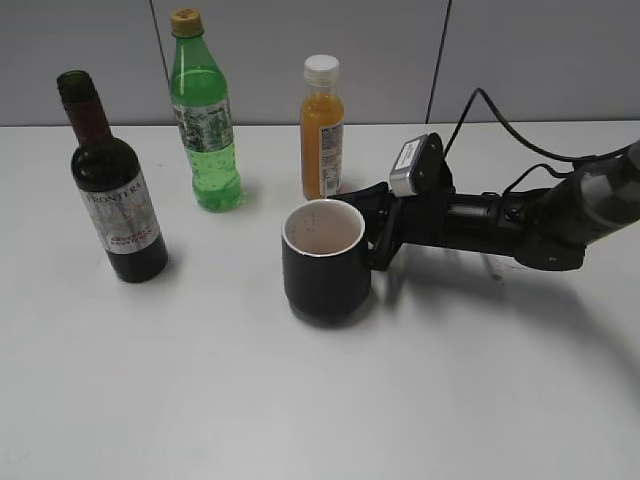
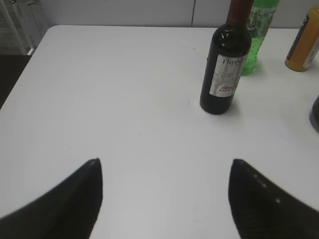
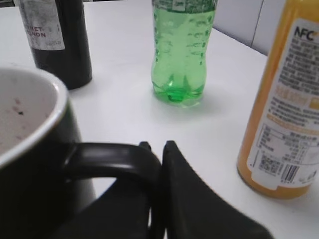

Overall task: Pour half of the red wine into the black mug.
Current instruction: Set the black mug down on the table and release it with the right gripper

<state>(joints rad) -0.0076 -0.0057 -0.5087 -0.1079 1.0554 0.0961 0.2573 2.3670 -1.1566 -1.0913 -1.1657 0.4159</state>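
The red wine bottle [image 1: 118, 210] stands upright and uncapped at the table's left, dark green with a maroon neck and a "Frontera" label; it also shows in the left wrist view [image 2: 224, 74] and the right wrist view [image 3: 55, 40]. The black mug [image 1: 325, 265] stands mid-table, its white inside wine-stained [image 3: 25, 114]. My right gripper [image 1: 380, 235] is shut on the mug's loop handle [image 3: 109, 159] from the right. My left gripper [image 2: 165, 162] is open and empty over bare table, well short of the wine bottle; it is out of the exterior view.
A bright green plastic bottle [image 1: 207, 130] stands behind and to the right of the wine bottle. A small orange juice bottle [image 1: 322, 130] stands just behind the mug, close to my right arm [image 1: 520, 220]. The table's left edge [image 2: 20, 69] shows in the left wrist view.
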